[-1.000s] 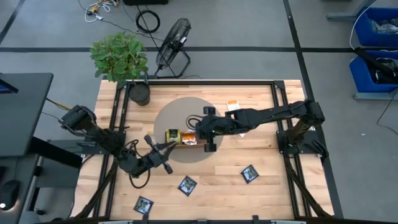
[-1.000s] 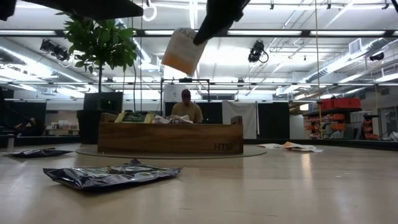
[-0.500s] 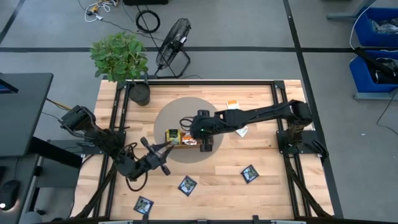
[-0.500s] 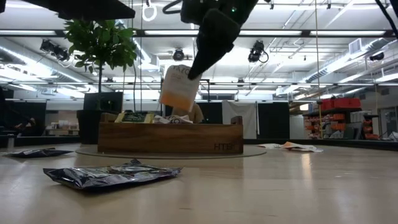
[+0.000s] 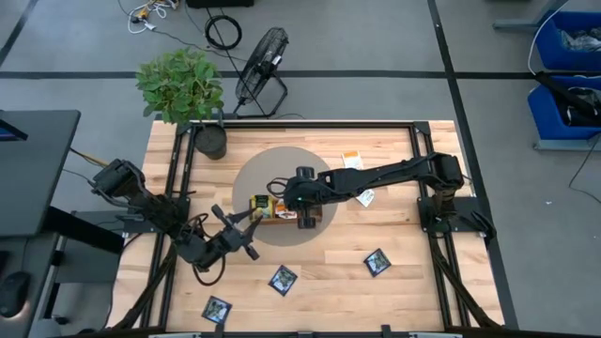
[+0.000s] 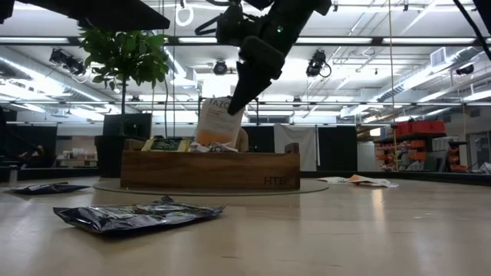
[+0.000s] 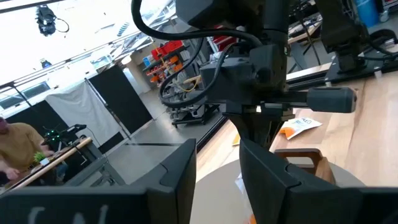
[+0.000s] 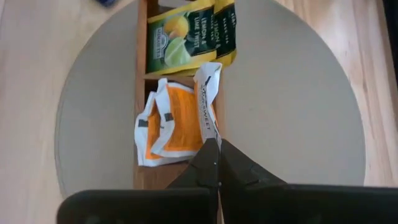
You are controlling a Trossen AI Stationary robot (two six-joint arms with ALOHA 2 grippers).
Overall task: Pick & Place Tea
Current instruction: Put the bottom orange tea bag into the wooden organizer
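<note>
1. Low view shows the right gripper (image 6: 230,106) pinching the top edge of an orange-and-white sachet (image 6: 215,123), which hangs just above the wooden tray (image 6: 209,169). The fingers are shut tight on the paper. The grip is only on an edge, so the sachet could swing or slip free before it is inside.

2. From the right wrist view the sachet (image 8: 207,109) stands on edge over the tray's long side wall (image 8: 140,134), beside the orange sachets (image 8: 169,129) already lying in that slot. If it is let go here, I judge it may catch on the wall and tip out onto the round mat (image 8: 292,106).

3. The next slot holds yellow-green sachets (image 8: 183,34). A drift that way would drop the orange one in with the wrong kind.

4. From above, the left gripper (image 5: 246,221) sits at the near left of the tray (image 5: 274,208), fingers partly apart and holding nothing I can see. The right arm (image 5: 385,174) reaches in from the right to the same spot, so the two could bump if either moves across.

5. Dark sachets (image 5: 283,279) still lie on the near side of the table (image 5: 319,272), and more sachets (image 5: 350,159) lie beyond the right arm. A knocked tray would make those harder to place.
</note>
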